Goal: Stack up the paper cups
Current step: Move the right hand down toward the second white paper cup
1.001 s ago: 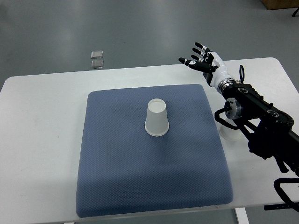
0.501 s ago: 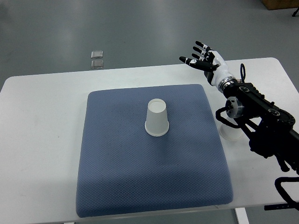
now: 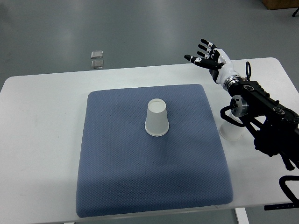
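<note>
Hovering above the far right part of the white table (image 3: 42, 121), the right hand (image 3: 210, 56) has its fingers (image 3: 204, 45) spread wide and holds nothing; its palm faces roughly toward the pad. The black forearm (image 3: 261, 109) runs back from it to the picture's right edge. The left arm is not in view.

An upside-down paper cup (image 3: 156, 118) stands near the middle of the blue pad (image 3: 140, 177), well apart from the hand, down and to its left in the picture. A second paper cup (image 3: 231, 132), also white, sits on the bare table just off the pad's right edge, below the hand and partly hidden under the forearm; its orientation cannot be told.

Judged from this layout, stacking has not begun: the two cups stand apart and neither is grasped. The step in hand appears to be the approach. The next move calls for lowering the hand to one cup, probably the nearer, half-hidden one, and closing the fingers gently, since thin paper walls may crumple.
</note>
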`<state>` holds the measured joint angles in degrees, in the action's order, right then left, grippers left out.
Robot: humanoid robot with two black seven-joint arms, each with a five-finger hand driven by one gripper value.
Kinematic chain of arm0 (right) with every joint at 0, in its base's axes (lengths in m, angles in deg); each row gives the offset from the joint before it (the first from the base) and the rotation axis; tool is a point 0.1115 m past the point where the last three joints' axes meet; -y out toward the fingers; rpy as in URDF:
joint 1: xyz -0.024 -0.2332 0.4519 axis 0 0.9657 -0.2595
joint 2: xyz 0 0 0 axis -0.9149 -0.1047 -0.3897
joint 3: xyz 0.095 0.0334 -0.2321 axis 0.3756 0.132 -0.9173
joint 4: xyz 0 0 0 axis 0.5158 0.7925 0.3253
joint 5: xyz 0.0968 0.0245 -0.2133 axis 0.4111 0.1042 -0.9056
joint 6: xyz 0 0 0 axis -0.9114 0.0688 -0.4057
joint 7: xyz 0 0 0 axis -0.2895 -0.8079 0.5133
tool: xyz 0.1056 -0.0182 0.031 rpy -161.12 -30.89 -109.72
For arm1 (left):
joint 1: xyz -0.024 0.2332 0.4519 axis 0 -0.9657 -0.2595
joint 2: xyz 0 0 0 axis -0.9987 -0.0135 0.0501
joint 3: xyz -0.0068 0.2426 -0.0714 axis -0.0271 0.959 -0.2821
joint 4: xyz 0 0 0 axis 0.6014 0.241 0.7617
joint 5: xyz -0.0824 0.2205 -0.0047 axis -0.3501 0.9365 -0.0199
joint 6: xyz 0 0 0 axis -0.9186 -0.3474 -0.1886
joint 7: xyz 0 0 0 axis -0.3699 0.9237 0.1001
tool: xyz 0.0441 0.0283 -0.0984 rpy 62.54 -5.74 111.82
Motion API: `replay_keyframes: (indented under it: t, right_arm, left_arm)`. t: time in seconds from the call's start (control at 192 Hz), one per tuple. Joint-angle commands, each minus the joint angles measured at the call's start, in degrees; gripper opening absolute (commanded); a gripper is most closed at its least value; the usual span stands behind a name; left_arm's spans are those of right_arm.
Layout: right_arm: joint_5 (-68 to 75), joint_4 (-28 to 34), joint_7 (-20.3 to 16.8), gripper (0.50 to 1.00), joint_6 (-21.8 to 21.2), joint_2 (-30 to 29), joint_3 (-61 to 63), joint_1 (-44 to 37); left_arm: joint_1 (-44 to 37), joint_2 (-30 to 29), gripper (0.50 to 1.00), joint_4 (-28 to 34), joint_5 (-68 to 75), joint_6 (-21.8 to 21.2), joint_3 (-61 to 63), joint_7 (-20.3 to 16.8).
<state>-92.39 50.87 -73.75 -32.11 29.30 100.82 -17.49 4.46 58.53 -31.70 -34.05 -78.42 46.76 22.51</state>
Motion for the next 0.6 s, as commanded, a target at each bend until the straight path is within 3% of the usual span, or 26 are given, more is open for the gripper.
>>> replay_keyframes:
  t: [0.0,0.214,0.386,0.594]
  right_arm:
    - [0.00,0.23,1.18,0.928,0.03,1.10,-0.01,0.07]
    - [0.26,3.92,2.76,0.928,-1.20,7.25,-1.24,1.30]
    - [-0.36,6.12,2.76,0.928,-7.26,12.00,-1.85,3.15]
    - [-4.75,8.49,2.94,0.928,-15.87,22.81,-7.39,3.15]
  left_arm:
    - [0.01,0.00,1.000,0.00,-0.05,0.00,0.00,0.00]
    - [0.01,0.00,1.000,0.00,0.04,0.00,0.00,0.00]
    - [0.01,0.00,1.000,0.00,0.04,0.00,0.00,0.00]
    - [0.01,0.00,1.000,0.00,0.04,0.00,0.00,0.00]
